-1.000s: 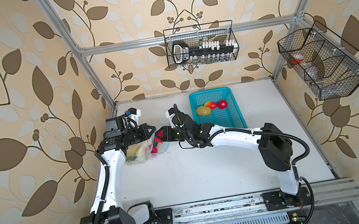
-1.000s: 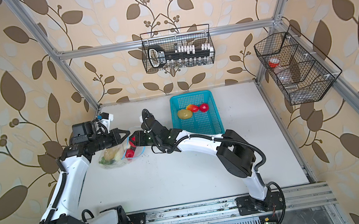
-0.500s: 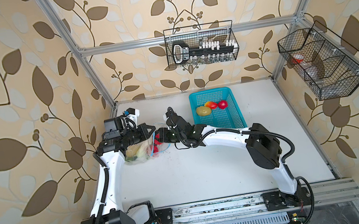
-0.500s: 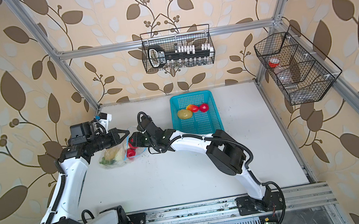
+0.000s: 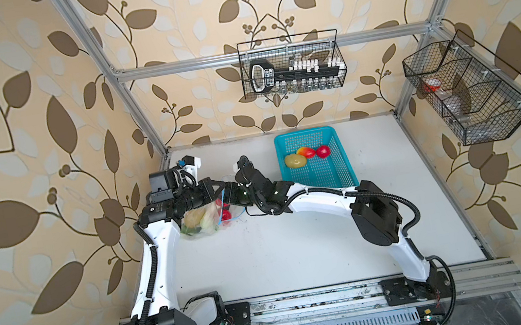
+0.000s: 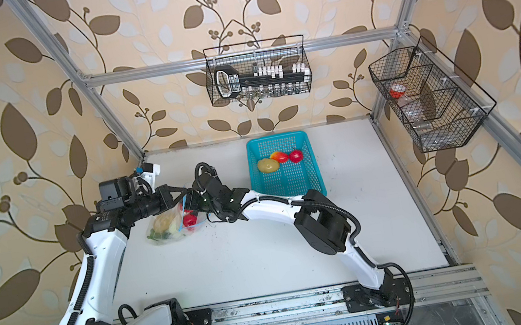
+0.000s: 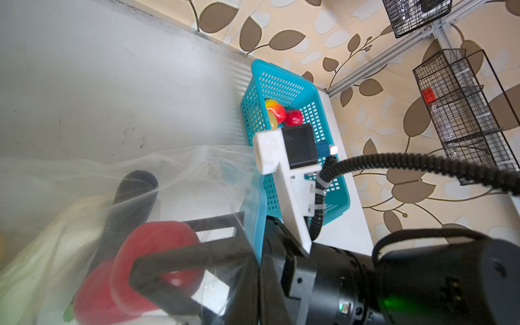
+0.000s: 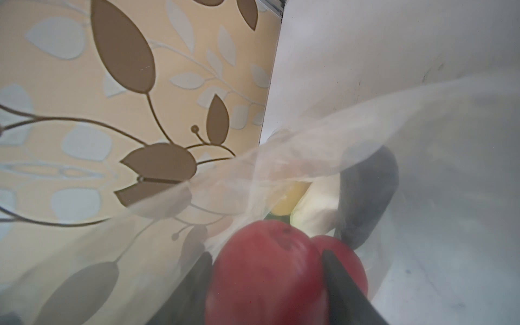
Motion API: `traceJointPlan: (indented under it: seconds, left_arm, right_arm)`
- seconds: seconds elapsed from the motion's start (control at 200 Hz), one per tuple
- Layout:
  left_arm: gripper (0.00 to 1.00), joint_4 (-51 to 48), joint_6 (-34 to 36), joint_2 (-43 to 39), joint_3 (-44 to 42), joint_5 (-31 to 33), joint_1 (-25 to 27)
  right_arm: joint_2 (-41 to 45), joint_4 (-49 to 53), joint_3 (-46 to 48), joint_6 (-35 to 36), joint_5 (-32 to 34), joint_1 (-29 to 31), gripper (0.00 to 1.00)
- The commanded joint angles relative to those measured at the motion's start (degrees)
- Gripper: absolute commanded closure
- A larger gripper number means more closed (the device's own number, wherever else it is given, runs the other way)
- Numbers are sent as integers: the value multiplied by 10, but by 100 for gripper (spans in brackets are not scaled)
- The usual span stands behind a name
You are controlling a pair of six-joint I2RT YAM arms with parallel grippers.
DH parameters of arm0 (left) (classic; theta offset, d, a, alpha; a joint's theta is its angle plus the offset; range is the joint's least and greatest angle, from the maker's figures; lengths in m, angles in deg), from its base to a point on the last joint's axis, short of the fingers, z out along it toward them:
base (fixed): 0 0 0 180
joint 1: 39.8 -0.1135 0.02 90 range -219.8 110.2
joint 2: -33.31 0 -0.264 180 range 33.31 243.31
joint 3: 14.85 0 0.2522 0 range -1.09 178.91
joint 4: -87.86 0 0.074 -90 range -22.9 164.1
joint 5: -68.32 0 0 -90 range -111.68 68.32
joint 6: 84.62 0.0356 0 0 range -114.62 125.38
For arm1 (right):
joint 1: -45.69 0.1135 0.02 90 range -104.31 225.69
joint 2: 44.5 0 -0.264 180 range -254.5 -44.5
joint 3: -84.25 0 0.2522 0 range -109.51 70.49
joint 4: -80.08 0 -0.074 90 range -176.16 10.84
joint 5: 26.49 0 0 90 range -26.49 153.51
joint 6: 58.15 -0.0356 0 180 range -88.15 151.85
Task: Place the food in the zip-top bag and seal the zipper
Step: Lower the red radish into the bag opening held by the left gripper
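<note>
Clear crinkly plastic first: in both top views the zip-top bag (image 5: pixel 200 230) sits near the left edge of the table (image 5: pixel 284 248), toward its far-left corner, bulging with a tan potato (image 5: pixel 191 218), a white vegetable (image 5: pixel 207 217) and green leaves (image 5: pixel 188 231). The left gripper (image 5: pixel 221 186), fingers pressed together, pinches the bag's mouth rim and holds it up. The right gripper (image 5: pixel 226 207) reaches across the middle into that mouth, clamped on a red round fruit (image 5: pixel 225 215). By the far edge, well apart, the turquoise basket (image 5: pixel 304 132) holds a second potato (image 5: pixel 295 160), a red-yellow fruit (image 5: pixel 306 152) and a red apple (image 5: pixel 322 151). Left wrist view now: the right gripper's dark fingers (image 7: pixel 183 254) bracket the red round fruit inside the film, a dark eggplant (image 7: pixel 135 185) just beyond it, the light-blue zipper (image 7: pixel 253 225) running beside that wrist. Right wrist view: the fruit fills the gap between the fingers, another red one (image 8: pixel 347 259) touches it, and the eggplant and white vegetable lie deeper in.
</note>
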Motion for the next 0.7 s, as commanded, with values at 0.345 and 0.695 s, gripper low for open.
traceJointPlan:
  seconds: [0.345,0.695]
  left_arm:
    - [100,9,8,-27,14,12,-6]
    - [100,14,11,-25,4,19,-9]
  right_arm:
    - [10,4,-25,7,3,5,19]
    - [52,17,14,14,7,5,29]
